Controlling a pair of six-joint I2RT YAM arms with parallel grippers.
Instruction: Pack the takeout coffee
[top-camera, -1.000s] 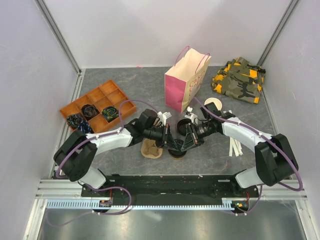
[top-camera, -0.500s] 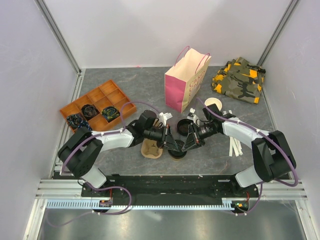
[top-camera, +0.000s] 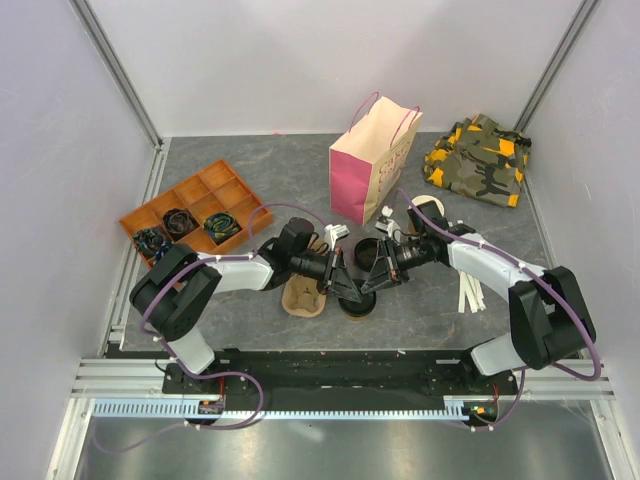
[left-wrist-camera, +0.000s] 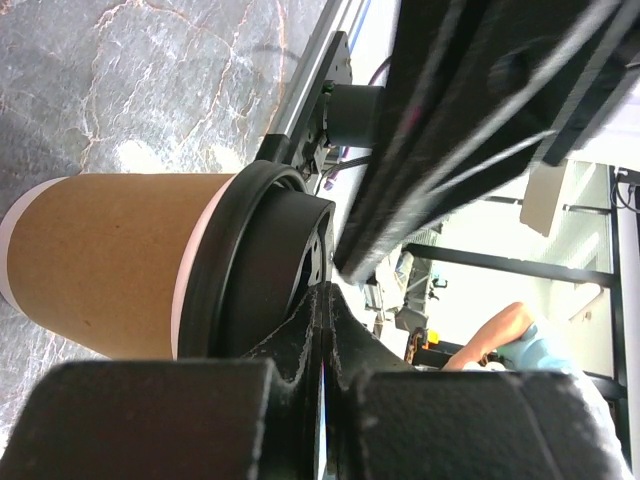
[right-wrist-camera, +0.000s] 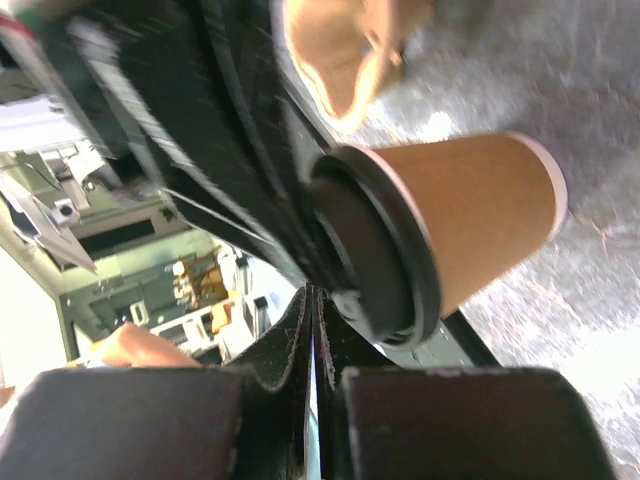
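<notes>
Both my left end effector (left-wrist-camera: 322, 300) and right end effector (right-wrist-camera: 312, 298), jaws closed tight, are bearing on the lid (left-wrist-camera: 255, 270) of the takeout coffee (left-wrist-camera: 110, 255) from opposite sides, likely seating it before bagging.

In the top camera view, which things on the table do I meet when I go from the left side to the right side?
orange tray → tan cardboard piece → takeout coffee → camouflage cloth

Tan carrier (top-camera: 300, 298) just left of takeout coffee (left-wrist-camera: 110, 260)
</notes>
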